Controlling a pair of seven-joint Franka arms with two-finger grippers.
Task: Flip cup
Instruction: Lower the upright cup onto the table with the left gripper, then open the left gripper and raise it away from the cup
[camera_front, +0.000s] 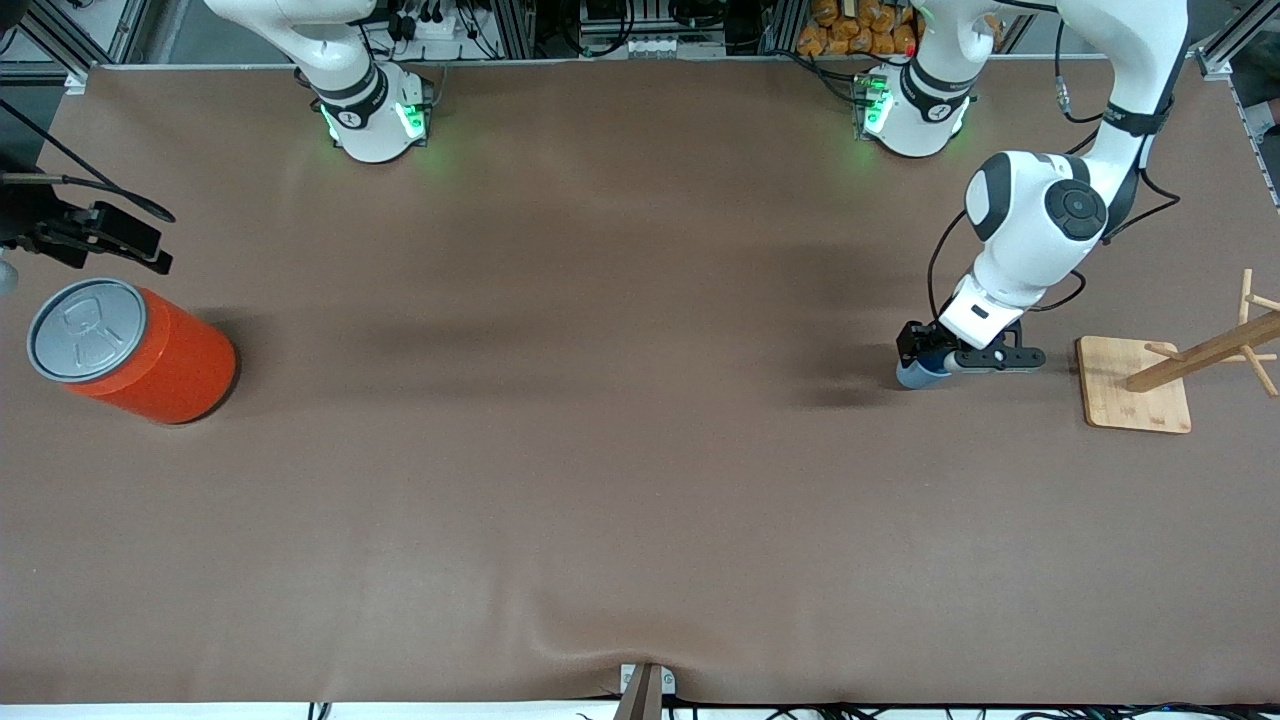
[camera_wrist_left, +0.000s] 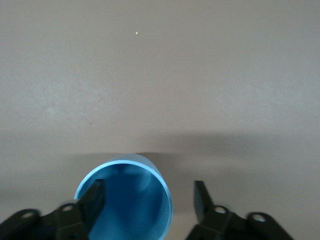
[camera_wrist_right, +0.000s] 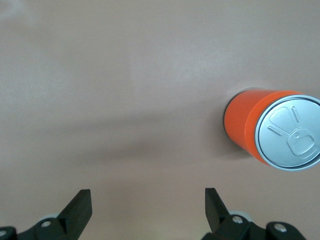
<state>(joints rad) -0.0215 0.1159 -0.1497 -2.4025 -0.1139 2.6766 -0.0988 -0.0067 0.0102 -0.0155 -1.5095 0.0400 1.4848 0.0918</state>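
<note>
Orange is what I meet first, at the right arm's end of the table: a large orange metal can with a grey pull-tab lid (camera_front: 130, 348), standing upright close to that table edge. My right gripper (camera_wrist_right: 147, 207) hangs in the air above the bare brown table cover (camera_front: 600, 450) near that can, fingers spread wide with nothing between them; that arm waits. From there I have a long, uncluttered stretch of brown cover running toward the left arm's end.

Next I reach the small light blue tapered plastic cup (camera_front: 920, 372), standing mouth up on the cover. My left gripper (camera_front: 940, 355) is down at it with its fingers parted: one finger (camera_wrist_left: 92, 202) sits inside the cup's darker blue mouth against the wall, the other stands outside, apart from the rim, so I see no clamp on it. Just past the cup toward the table's end stands a wooden mug tree on a square bamboo base (camera_front: 1135, 385), near but not touching.
</note>
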